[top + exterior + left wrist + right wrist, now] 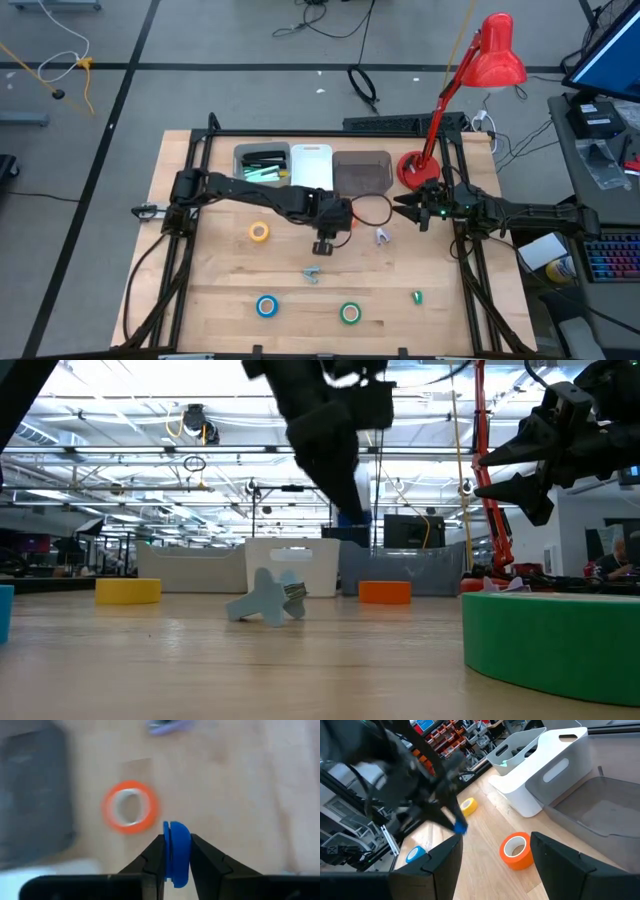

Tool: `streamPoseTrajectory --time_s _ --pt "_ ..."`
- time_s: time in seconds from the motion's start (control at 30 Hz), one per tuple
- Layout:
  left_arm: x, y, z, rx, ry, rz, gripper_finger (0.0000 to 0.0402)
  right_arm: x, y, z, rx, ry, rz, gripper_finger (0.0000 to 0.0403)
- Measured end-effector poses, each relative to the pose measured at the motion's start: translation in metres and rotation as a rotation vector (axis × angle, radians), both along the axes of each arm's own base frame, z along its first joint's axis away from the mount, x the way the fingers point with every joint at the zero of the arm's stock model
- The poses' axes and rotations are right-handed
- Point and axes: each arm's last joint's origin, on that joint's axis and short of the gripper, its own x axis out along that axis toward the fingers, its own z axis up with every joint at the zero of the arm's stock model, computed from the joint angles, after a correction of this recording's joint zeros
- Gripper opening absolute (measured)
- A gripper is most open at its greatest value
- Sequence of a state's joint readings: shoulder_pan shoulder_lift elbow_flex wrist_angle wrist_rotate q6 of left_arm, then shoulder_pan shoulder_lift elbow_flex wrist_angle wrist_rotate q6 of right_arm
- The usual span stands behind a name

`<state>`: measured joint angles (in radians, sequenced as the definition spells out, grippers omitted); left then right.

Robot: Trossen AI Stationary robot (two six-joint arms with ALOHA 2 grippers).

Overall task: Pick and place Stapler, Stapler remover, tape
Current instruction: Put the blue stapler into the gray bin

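Blue item [176, 852] in my left gripper [176, 870]: too little shows to name.
Orange tape [131, 806]: blurred.
Green tape [555, 645]: cut off by the low view's edge.
Stapler: cannot find it.

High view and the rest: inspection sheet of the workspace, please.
Surface: wooden table, three bins along the far edge.
Job's things: yellow tape, blue tape, green tape, orange tape and staple remover loose; stapler not made out.
Clutter: small pale item, small green item.
Grippers: left gripper shut on small blue object; right gripper open, near the lamp's base.
Cables: loose cable on the floor.
Surroundings: red desk lamp.
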<state>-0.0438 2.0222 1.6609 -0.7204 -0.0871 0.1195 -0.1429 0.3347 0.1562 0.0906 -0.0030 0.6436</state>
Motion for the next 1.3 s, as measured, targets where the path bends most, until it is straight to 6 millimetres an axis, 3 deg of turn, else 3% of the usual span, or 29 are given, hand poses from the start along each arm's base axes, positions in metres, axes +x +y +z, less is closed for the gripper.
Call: streamPoseTrajectory --time_s 0.17,0.33,0.53,0.73,1.07,1.3 --pt "-0.011 0.011 0.033 0.178 0.060 0.152 0.0072 0.000 0.000 0.000 0.000 -0.002 0.001 0.0228" --pt "-0.038 0.030 0.054 0.289 0.179 0.254 0.0075 0.000 0.000 0.000 0.000 -0.002 0.001 0.0228" --pt "-0.073 0.074 0.072 0.334 0.328 0.417 0.0075 0.000 0.000 0.000 -0.001 -0.003 -0.001 0.0228" --pt "-0.096 0.124 0.085 0.314 0.354 0.536 0.0076 0.000 0.000 0.000 -0.005 -0.003 -0.001 0.0228" --pt "-0.129 0.194 0.083 0.085 0.381 0.634 0.0076 0.000 0.000 0.000 -0.001 -0.003 -0.002 0.0228" --pt "-0.155 0.224 0.058 -0.036 0.451 0.741 0.0076 0.000 0.000 0.000 -0.001 -0.003 -0.002 0.0228"
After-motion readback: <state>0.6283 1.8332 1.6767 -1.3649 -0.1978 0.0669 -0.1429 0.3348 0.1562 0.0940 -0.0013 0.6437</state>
